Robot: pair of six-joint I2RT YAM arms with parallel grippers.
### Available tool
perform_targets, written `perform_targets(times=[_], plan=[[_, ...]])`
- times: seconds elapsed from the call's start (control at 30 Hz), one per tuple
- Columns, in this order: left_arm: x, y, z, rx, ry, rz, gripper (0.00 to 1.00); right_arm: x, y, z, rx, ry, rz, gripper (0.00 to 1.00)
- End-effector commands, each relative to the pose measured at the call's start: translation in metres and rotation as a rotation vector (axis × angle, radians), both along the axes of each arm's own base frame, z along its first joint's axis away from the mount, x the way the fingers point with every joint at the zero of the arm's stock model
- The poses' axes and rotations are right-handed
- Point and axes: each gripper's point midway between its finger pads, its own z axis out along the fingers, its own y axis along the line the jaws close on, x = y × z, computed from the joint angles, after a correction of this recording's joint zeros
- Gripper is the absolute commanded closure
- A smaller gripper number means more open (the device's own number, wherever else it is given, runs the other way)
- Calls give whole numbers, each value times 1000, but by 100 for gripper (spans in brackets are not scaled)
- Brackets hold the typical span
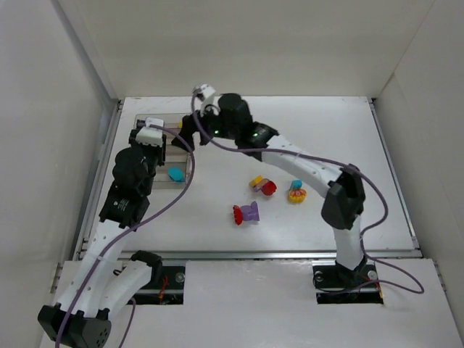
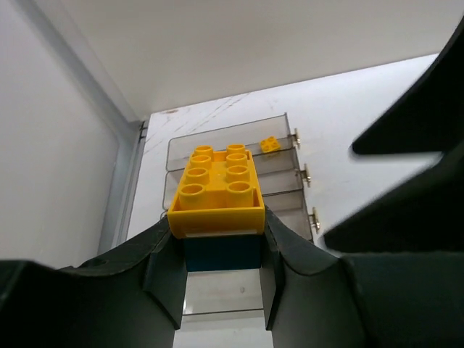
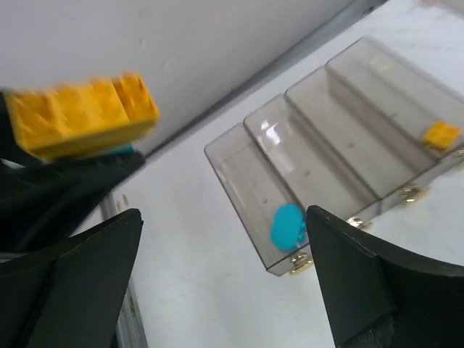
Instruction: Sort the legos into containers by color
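Observation:
My left gripper point(image 2: 221, 248) is shut on a clump of a yellow brick point(image 2: 217, 187) on a dark blue brick point(image 2: 221, 252), held above the row of clear containers point(image 2: 284, 196). In the top view the left gripper point(image 1: 148, 136) is at the containers' point(image 1: 183, 156) left side. My right gripper point(image 3: 225, 268) is open and empty, above the table beside the containers point(image 3: 239, 174); it shows in the top view point(image 1: 191, 130) too. A cyan brick point(image 3: 288, 225) lies in the nearest bin, a small yellow brick point(image 3: 441, 135) in the farthest. The held clump point(image 3: 80, 116) shows at the upper left.
Three mixed clumps lie on the table right of the bins: yellow and red point(image 1: 262, 185), yellow, cyan and red point(image 1: 296, 192), red and purple point(image 1: 246, 212). White walls close in the table on the left, back and right.

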Motion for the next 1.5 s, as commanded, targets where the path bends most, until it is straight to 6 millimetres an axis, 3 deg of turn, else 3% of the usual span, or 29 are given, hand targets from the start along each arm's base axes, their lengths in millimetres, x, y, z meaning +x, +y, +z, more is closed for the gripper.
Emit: perform_targets(times=[0.0, 0.03, 0.07, 0.1, 0.13, 0.27, 0.33, 0.37, 0.4, 0.5, 0.57, 0.6, 0.67, 0.93, 1.0, 1.13, 1.17, 1.27, 1.3, 1.47], plan=[[-3, -37, 33, 49, -96, -245, 100, 49, -84, 58, 98, 1, -169, 0], [-6, -51, 39, 67, -112, -329, 100, 44, -88, 64, 99, 1, -170, 0], [-11, -65, 37, 88, -112, -422, 100, 53, -108, 75, 110, -9, -194, 0], [-17, -79, 37, 120, -125, -513, 100, 51, -118, 71, 90, -11, -203, 0], [-31, -103, 43, 115, -148, -673, 100, 44, -131, 88, 70, -90, -212, 0], [-43, -147, 52, 90, -105, -962, 100, 33, -164, 91, 12, -140, -199, 0], [-33, -160, 36, 94, -22, -1042, 100, 21, -174, 80, 39, -66, -70, 0], [-34, -166, 47, 115, -50, -1094, 100, 16, -175, 86, 80, -36, -23, 1], [-25, -169, 41, 145, -47, -1109, 100, 1, -178, 89, 105, -4, 78, 1], [-14, -177, 53, 199, -109, -1109, 100, -12, -172, 91, 138, 65, 201, 0], [-3, -185, 48, 249, -114, -1114, 100, -12, -170, 96, 148, 61, 211, 0], [-2, -189, 56, 259, -128, -1124, 100, -12, -170, 100, 152, 51, 212, 0], [10, -192, 48, 259, -87, -1121, 100, -11, -170, 102, 155, 42, 213, 0], [30, -196, 41, 295, -66, -1076, 100, -5, -160, 80, 170, 225, 231, 0], [36, -197, 37, 304, -58, -1068, 100, -7, -159, 82, 178, 236, 238, 0], [32, -200, 38, 298, -63, -1095, 100, -6, -161, 81, 167, 188, 236, 0], [31, -199, 45, 287, -70, -1104, 100, -3, -166, 83, 160, 143, 225, 0], [20, -202, 42, 175, 16, -1202, 100, 4, -180, 79, 137, 65, 207, 0], [9, -207, 54, 131, 13, -1273, 100, 4, -188, 85, 127, -6, 204, 0], [-4, -216, 52, -166, 227, -1454, 100, 2, -212, 97, 98, -187, 227, 0]])
